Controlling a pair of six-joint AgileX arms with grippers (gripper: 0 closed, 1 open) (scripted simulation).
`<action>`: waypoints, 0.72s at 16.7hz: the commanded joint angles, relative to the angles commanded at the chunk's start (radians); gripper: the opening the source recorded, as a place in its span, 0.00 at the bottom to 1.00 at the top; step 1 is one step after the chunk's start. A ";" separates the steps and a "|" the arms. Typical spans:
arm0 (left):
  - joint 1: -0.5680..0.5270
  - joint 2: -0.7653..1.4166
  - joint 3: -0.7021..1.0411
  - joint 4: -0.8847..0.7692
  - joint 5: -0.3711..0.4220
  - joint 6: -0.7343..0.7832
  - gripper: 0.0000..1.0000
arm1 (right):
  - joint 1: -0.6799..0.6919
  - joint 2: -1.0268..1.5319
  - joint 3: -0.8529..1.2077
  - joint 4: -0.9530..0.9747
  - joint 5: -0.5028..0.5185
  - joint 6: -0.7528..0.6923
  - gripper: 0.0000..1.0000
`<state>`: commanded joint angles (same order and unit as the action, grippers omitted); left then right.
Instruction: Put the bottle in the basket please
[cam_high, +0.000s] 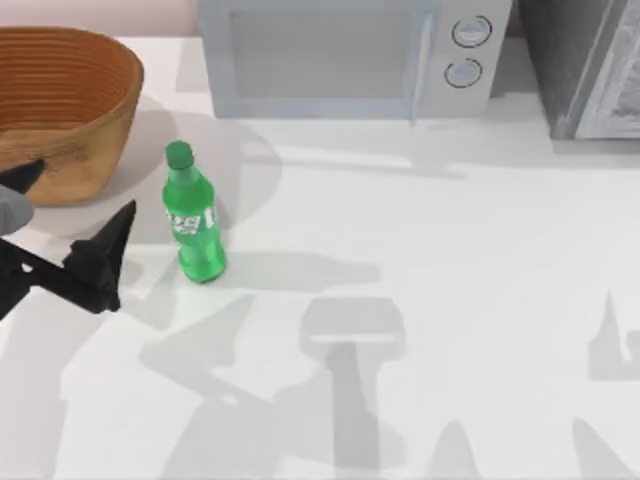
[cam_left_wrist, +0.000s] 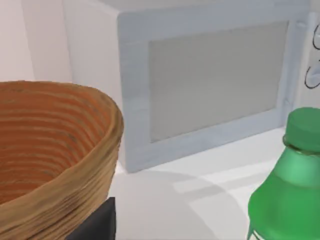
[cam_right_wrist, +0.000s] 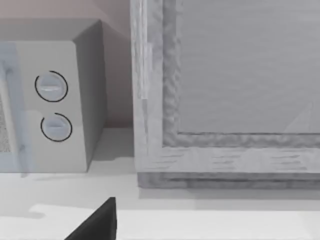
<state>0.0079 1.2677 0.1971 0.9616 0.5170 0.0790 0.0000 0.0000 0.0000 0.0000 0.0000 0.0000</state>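
The bottle (cam_high: 193, 218) stands on the white table (cam_high: 450, 230) beside the basket (cam_high: 62, 100), before a microwave (cam_high: 350, 55); left hand (cam_high: 100, 255) state unclear.

We see a bottle (cam_high: 194, 222) of glossy translucent plastic, a basket (cam_high: 62, 105) of rough ribbed wicker — the surface (cam_high: 450, 260) smooth, matt.

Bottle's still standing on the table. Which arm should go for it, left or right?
Left. The left pincer sits just beside the green soda bottle, with the wicker basket close behind it. The right arm's wrist view faces the microwave, away from the bottle, so it likely has farther to travel.
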 joint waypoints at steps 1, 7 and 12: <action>0.000 0.113 0.014 0.077 0.037 0.006 1.00 | 0.000 0.000 0.000 0.000 0.000 0.000 1.00; 0.004 0.633 0.090 0.466 0.232 0.036 1.00 | 0.000 0.000 0.000 0.000 0.000 0.000 1.00; 0.008 0.789 0.125 0.609 0.319 0.050 1.00 | 0.000 0.000 0.000 0.000 0.000 0.000 1.00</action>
<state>0.0154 2.0571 0.3226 1.5707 0.8362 0.1295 0.0000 0.0000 0.0000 0.0000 0.0000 0.0000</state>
